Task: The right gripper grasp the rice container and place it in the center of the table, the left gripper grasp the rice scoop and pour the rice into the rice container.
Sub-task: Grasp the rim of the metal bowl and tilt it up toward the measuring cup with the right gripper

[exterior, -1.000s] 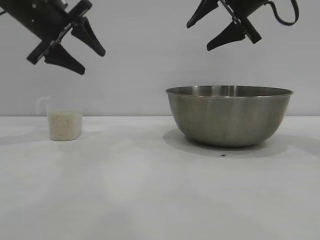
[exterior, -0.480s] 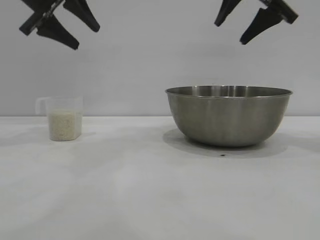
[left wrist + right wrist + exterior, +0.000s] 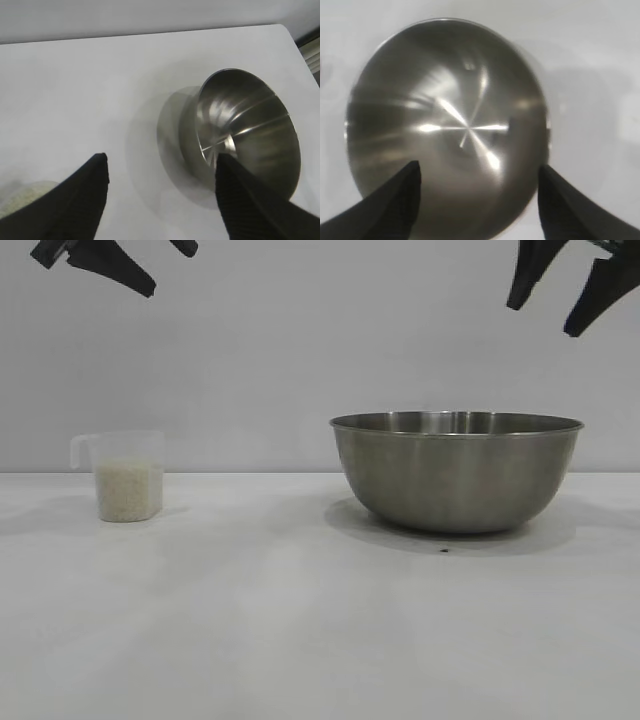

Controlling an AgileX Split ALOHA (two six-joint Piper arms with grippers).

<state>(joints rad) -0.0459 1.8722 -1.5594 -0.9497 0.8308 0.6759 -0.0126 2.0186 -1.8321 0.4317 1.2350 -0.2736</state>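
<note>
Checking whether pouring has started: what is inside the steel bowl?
Nothing: the right wrist view shows the rice container's bare steel floor, only its near edge hidden by gripper fingers. The rice sits in the rice scoop.

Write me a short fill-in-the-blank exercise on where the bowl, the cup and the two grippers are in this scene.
1. The rice container is ____ inside; no grains show in it from the right wrist view.
2. The rice sits in the rice scoop, which stands ____ on the table.
3. The right gripper hangs open high above the container's ____ edge.
4. The left gripper is open and grips ____.

Missing words: empty; upright; right; nothing
</note>
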